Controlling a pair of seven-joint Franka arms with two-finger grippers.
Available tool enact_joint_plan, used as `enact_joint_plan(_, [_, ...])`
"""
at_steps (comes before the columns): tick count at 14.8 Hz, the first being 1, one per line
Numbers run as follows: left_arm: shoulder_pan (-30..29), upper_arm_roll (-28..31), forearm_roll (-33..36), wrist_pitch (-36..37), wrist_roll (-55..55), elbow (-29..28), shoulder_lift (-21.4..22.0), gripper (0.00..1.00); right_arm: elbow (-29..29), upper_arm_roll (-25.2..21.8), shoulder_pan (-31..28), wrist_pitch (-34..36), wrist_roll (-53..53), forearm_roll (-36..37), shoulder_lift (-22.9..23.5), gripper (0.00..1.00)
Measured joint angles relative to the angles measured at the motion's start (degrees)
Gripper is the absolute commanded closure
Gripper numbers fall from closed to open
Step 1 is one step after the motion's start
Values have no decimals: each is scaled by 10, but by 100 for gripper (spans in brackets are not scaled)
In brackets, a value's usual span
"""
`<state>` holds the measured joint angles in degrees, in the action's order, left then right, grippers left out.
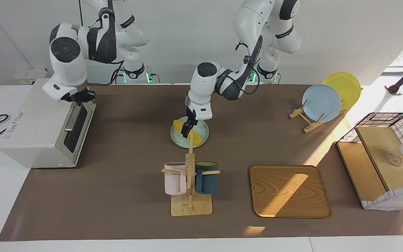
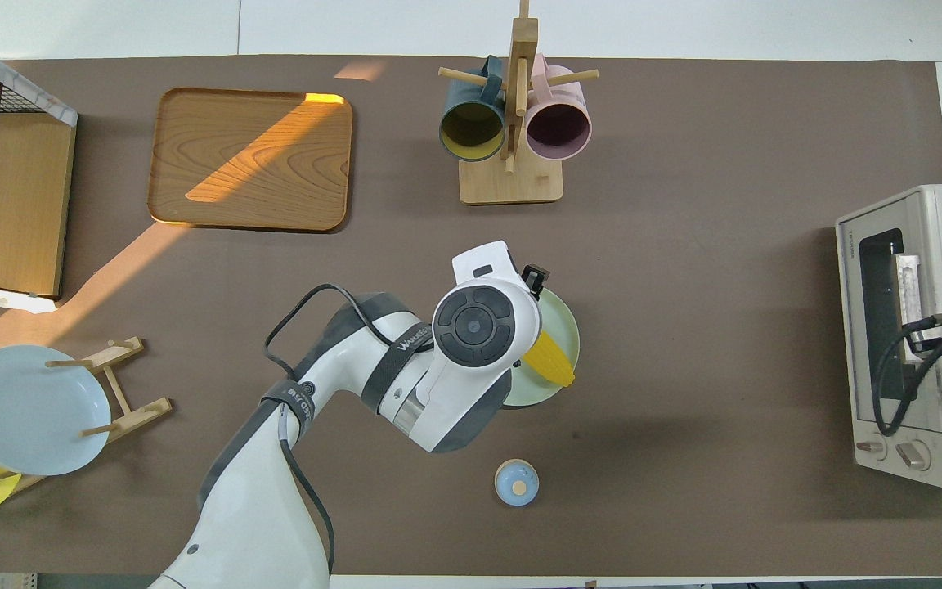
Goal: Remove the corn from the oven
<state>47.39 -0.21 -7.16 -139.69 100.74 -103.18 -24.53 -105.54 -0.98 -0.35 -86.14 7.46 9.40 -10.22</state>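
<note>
Though at the corn (image 1: 197,137), left pincer (image 1: 186,128) wide; right pincer (image 1: 79,98) by the oven (image 1: 37,122): cannot tell.

I was working in a robotics lab staged as a kitchen: a brown mat-covered table (image 1: 117,210) against bare white walls, two white arms mounted at its edge, and household props laid out, namely a white boxy toaster oven (image 1: 37,126), a wooden mug rack (image 1: 190,182) and a wooden plate stand (image 1: 306,119).
</note>
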Motion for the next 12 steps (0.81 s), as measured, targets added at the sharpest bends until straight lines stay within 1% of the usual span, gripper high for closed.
enact_joint_plan(2, [0, 0, 1, 0, 2, 0, -8, 0, 15, 1, 0, -2, 0, -50, 0, 0])
enact_joint_plan(3, [0, 0, 1, 0, 2, 0, -10, 0, 22, 2, 0, -7, 0, -62, 4, 0])
enact_joint_plan(6, [1, 0, 1, 0, 4, 0, -12, 0, 55, 6, 4, -6, 0, -65, 28, 0])
enact_joint_plan(8, [1, 0, 1, 0, 4, 0, -12, 5, 91, 6, 4, 9, 0, -65, 52, 0])
enact_joint_plan(9, [1, 0, 1, 0, 4, -1, -12, 5, 110, 6, 4, 14, 0, -65, 66, 0])
enact_joint_plan(11, [1, 0, 2, 0, 5, -2, -13, 12, 134, 6, 4, 21, 0, -65, 87, 0])
enact_joint_plan(12, [1, 0, 2, 0, 5, -2, -13, 17, 140, 5, 3, 26, 0, -65, 93, 0])
